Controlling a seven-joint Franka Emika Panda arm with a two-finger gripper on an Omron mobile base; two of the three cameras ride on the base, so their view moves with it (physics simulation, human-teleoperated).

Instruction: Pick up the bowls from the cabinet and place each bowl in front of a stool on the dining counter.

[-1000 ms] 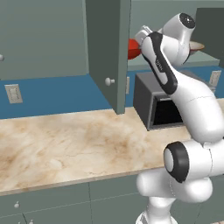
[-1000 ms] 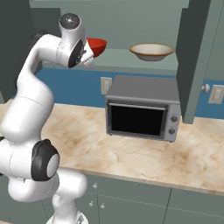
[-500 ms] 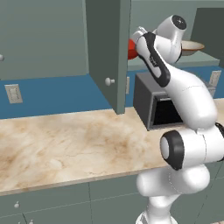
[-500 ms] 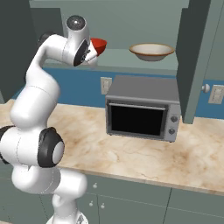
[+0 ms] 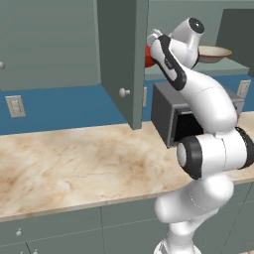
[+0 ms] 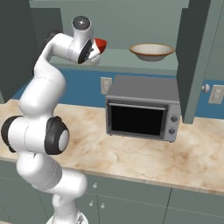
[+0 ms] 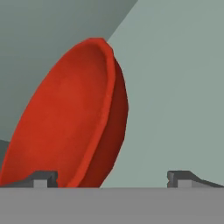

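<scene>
Overhead, two bowls: red bowl [image 7: 74, 118]; cream bowl [image 6: 151, 51]

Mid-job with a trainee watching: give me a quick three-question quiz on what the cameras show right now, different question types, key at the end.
1. True or false: the gripper is shut on the red bowl.
2. Multiple choice: the cream bowl sits
A) on the marble worktop
B) on the cabinet shelf above the microwave
C) inside the microwave
3. Fill in: in the hand view, the red bowl's rim lies between the two open ____.

Key: 1 false, the jaws stand open around its rim; 2 B; 3 fingertips.
</scene>
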